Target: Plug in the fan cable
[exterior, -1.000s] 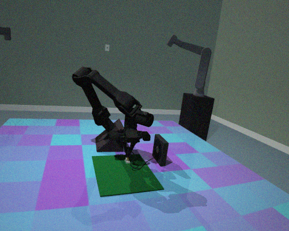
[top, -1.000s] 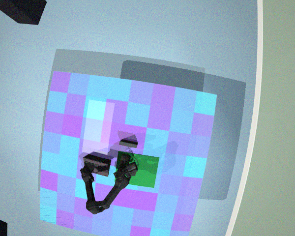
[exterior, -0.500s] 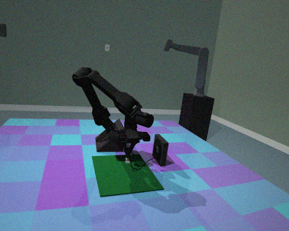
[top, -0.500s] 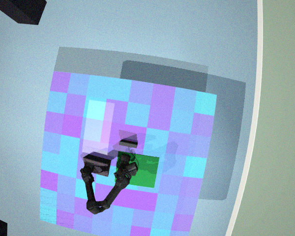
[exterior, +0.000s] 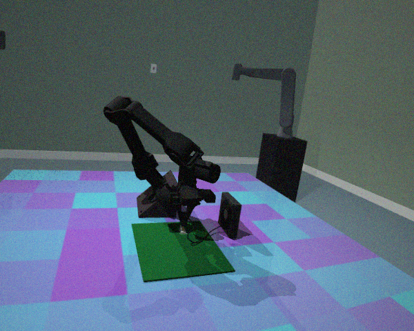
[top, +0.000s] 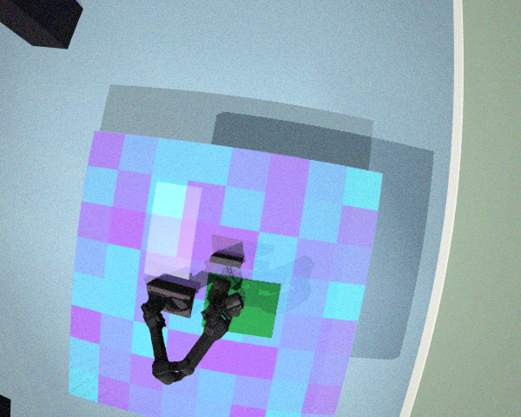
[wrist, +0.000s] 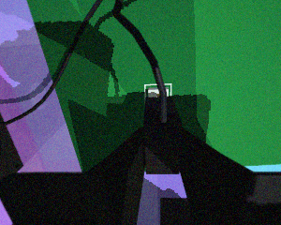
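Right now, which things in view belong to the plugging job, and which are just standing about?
Job:
- gripper, shut on the plug
- cable
- fan
- green board
- fan header

Standing about:
- dark pedestal with grey arm
- dark block

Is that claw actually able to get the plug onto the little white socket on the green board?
Probably yes: the claw, shut on the plug, sits right at the socket, with only the cable trailing behind.

Dull green walls (exterior: pixel 200 43), white skirting (exterior: pixel 360 194), grey floor (top: pixel 296 54), purple-cyan checkered mat (exterior: pixel 89 249), dim light
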`<action>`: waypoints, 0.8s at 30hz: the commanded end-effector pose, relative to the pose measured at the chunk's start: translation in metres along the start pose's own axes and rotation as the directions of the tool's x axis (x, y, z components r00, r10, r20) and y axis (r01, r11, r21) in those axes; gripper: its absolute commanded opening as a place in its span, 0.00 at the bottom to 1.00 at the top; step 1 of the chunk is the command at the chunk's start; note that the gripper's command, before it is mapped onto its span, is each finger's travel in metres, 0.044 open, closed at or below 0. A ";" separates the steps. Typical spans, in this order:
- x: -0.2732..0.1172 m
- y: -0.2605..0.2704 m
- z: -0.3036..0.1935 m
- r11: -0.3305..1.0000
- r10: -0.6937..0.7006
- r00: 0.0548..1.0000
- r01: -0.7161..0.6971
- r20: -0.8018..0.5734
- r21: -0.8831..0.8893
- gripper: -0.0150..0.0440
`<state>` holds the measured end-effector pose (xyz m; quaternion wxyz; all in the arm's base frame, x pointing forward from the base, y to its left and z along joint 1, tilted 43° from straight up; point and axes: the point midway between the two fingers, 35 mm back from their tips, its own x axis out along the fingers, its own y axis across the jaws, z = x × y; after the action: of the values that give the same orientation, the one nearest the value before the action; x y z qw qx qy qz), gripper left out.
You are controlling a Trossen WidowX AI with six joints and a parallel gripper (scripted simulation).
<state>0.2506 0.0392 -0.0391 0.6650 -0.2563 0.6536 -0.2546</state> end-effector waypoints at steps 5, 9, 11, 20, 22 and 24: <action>0.002 -0.001 -0.001 1.000 -0.004 1.000 0.004 0.001 -0.006 0.25; 0.003 -0.001 -0.002 1.000 -0.004 1.000 0.004 0.001 -0.007 0.25; 0.003 -0.001 -0.002 1.000 -0.004 1.000 0.004 0.001 -0.007 0.25; 0.005 -0.001 -0.002 1.000 -0.005 1.000 0.005 0.001 -0.007 0.25; 0.006 -0.001 -0.002 1.000 -0.005 1.000 0.005 0.001 -0.007 0.25; 0.006 -0.001 -0.002 1.000 -0.005 1.000 0.005 0.001 -0.007 0.25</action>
<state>0.2492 0.0358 -0.0421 0.6653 -0.2563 0.6534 -0.2545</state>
